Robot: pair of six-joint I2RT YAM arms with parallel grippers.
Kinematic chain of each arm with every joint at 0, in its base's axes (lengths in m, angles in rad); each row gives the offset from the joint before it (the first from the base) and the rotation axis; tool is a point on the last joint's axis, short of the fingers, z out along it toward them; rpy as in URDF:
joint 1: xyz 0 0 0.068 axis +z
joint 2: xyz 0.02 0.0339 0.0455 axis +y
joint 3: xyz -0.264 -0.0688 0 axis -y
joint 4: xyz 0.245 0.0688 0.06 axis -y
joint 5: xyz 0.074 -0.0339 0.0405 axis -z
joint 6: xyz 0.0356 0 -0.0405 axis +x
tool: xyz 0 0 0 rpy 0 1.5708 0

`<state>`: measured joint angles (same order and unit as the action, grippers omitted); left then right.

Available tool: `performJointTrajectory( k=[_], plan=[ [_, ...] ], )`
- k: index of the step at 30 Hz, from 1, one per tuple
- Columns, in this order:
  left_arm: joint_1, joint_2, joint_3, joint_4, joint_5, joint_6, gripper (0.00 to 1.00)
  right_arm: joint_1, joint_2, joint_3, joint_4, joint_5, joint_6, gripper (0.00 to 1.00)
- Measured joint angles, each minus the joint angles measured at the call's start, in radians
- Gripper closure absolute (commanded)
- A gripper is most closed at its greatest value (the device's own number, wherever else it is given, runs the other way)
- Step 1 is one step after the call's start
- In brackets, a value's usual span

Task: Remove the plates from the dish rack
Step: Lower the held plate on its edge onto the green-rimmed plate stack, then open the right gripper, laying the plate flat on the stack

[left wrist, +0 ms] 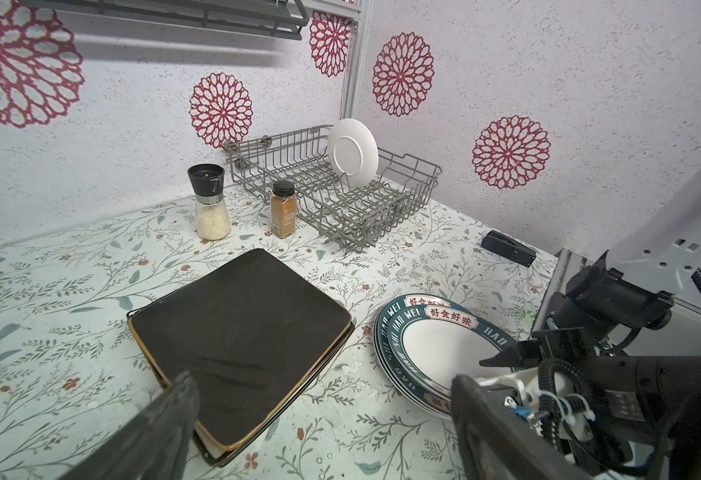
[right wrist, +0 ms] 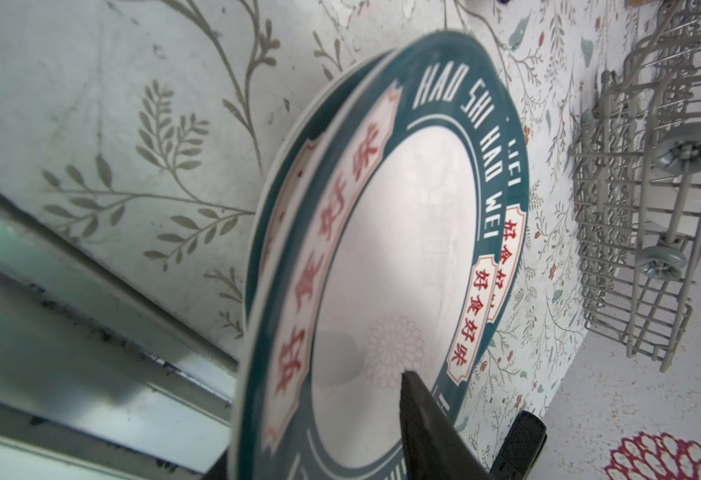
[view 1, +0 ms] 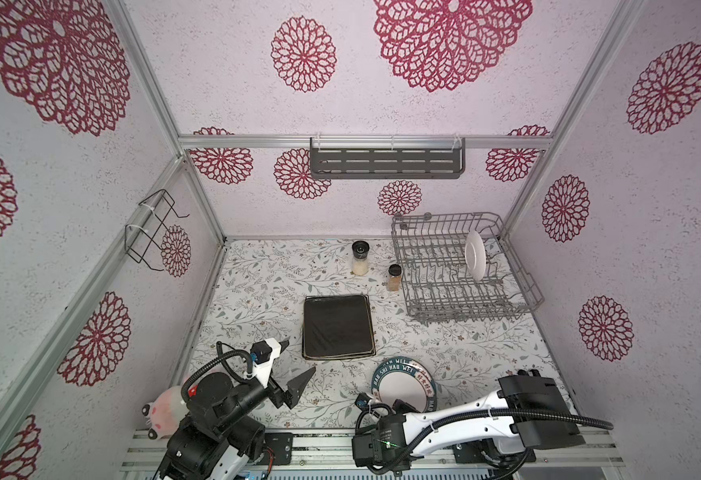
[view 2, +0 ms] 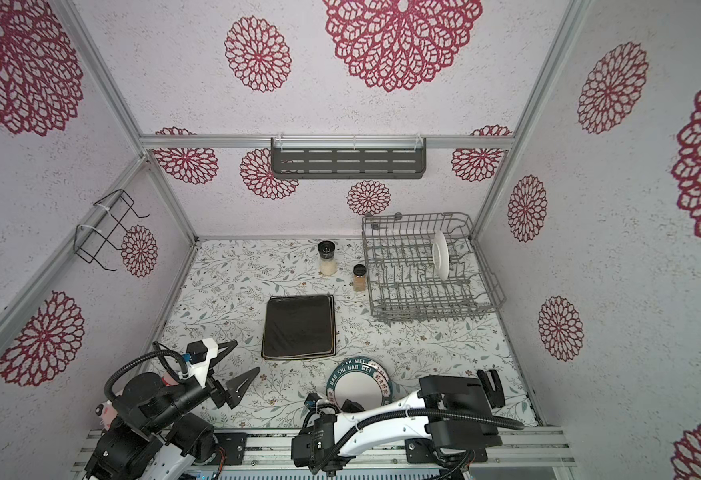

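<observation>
One white round plate (view 1: 475,255) (left wrist: 353,151) stands upright in the grey wire dish rack (view 1: 519,266) (left wrist: 415,174) at the back right. A stack of square plates (view 1: 337,326) (left wrist: 236,328), black on top, lies mid-table. Two green-rimmed lettered plates (view 1: 402,384) (right wrist: 402,249) lie offset on each other near the front. My right gripper (right wrist: 311,419) straddles the top one's near rim. One of its fingers (right wrist: 419,415) hovers over the white face, the jaws parted. My left gripper (view 1: 298,356) (left wrist: 319,378) hangs wide open and empty at the front left.
Two spice jars (view 1: 360,259) (view 1: 394,277) stand just left of the rack. A small black block (left wrist: 506,248) lies on the table's right side. A slotted shelf (view 1: 386,160) hangs on the back wall and a wire holder (view 1: 153,232) on the left wall. A pink plush (view 1: 166,409) sits by the left arm's base.
</observation>
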<state>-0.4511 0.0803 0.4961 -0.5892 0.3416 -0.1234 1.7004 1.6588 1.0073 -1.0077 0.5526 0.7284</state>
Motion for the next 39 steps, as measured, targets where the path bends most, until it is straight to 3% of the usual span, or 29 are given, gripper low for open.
performJointTrajectory(
  k=[39],
  plan=[
    [0.000, -0.059, 0.000, 0.000, -0.016, 0.000, 0.03, -0.071, -0.032, 0.056, -0.008, -0.139, -0.159, 0.53]
  ],
)
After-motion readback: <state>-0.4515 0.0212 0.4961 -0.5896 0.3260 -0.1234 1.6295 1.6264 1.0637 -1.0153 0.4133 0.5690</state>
